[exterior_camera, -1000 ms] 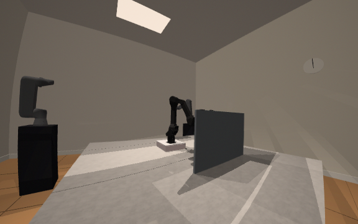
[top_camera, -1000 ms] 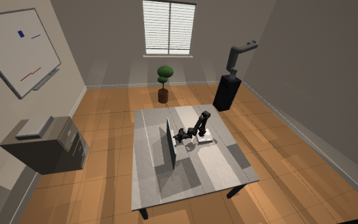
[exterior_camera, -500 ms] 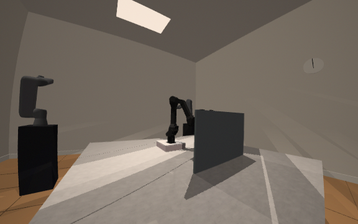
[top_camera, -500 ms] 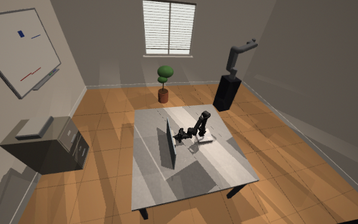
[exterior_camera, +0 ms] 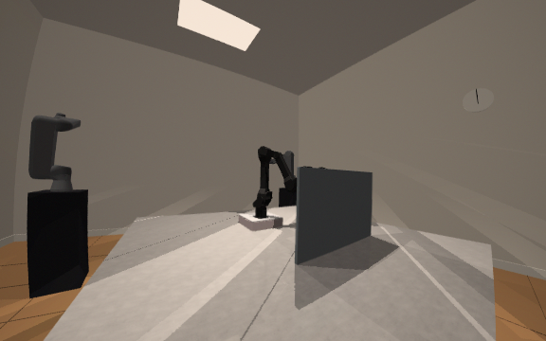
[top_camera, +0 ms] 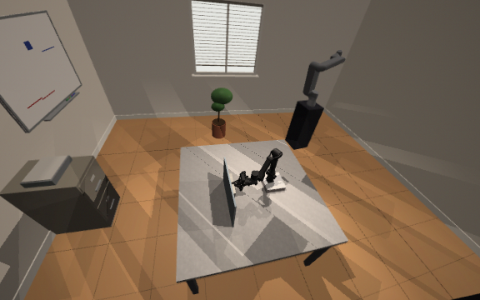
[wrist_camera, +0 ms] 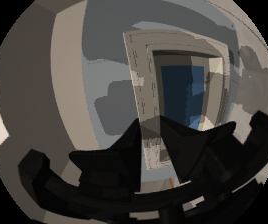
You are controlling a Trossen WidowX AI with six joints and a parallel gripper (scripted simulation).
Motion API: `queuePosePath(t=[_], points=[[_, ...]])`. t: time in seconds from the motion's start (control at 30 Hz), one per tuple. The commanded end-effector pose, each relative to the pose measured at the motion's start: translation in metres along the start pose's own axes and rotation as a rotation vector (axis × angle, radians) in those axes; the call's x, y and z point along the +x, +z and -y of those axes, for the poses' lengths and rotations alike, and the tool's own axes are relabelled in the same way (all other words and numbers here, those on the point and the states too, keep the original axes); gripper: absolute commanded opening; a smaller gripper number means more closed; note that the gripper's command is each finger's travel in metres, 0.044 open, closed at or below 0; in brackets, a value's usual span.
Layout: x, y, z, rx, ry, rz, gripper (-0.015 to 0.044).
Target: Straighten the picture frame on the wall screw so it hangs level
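Observation:
The picture frame (wrist_camera: 139,60) has a pale wooden border around a dark blue picture. It is on the near face of the upright grey panel (top_camera: 228,200) (exterior_camera: 335,213) (wrist_camera: 104,75). In the wrist view its left border slants and its top edge drops to the right, but lens distortion keeps me from telling how level it hangs. My gripper (wrist_camera: 147,119) (top_camera: 234,183) is shut on the frame's border, with one dark finger on each side of the lower left border in the wrist view. The screw and the notched strip are hidden. The panel hides the frame in the exterior view.
The panel stands on the grey table (top_camera: 207,250) (exterior_camera: 197,284). The arm's pale base (top_camera: 275,186) (exterior_camera: 256,223) is on the panel's near side. A cabinet (top_camera: 52,208), a potted plant (top_camera: 219,128) and another arm on a black pedestal (top_camera: 303,125) (exterior_camera: 57,237) stand away from the table.

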State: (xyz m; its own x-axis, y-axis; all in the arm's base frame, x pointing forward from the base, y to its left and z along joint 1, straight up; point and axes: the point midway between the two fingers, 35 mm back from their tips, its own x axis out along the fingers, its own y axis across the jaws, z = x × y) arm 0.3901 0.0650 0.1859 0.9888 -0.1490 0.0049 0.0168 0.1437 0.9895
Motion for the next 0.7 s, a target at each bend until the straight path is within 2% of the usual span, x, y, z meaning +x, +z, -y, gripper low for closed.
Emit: queuePosePath(t=[0.0,0.67], points=[[-0.0004,0.0023,-0.0047,0.005,0.011,-0.002,0.0],[-0.0004,0.0015,-0.0023,0.005,0.011,-0.002,0.0]])
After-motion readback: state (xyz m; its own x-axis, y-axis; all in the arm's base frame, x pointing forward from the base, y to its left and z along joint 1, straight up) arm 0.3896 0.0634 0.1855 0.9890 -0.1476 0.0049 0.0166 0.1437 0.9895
